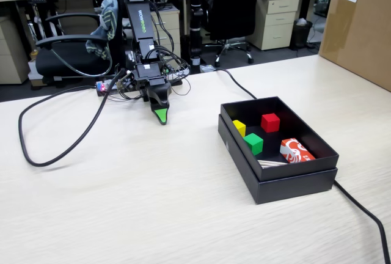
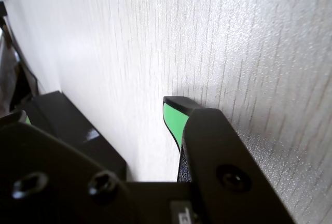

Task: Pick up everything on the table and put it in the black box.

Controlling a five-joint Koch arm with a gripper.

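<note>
The small green cube [image 1: 253,143] lies inside the black box [image 1: 287,175], near its front left. The box stands on the pale table [image 1: 153,203], right of centre in the fixed view. My gripper [image 1: 160,116] hangs tip-down just above the table, well to the left of the box and behind it. In the wrist view the gripper [image 2: 98,112] is open. One green-padded fingertip [image 2: 174,115] shows on the right and the other jaw is a blur at the left edge. Only bare tabletop and a corner of the black box [image 2: 67,120] show between them.
A yellow cube [image 1: 239,128], a red cube [image 1: 270,122] and a red-and-white packet [image 1: 295,151] also lie in the box. A black cable [image 1: 61,148] loops over the table's left side. Another cable [image 1: 366,212] runs off at front right. A brown carton [image 1: 360,25] stands at back right.
</note>
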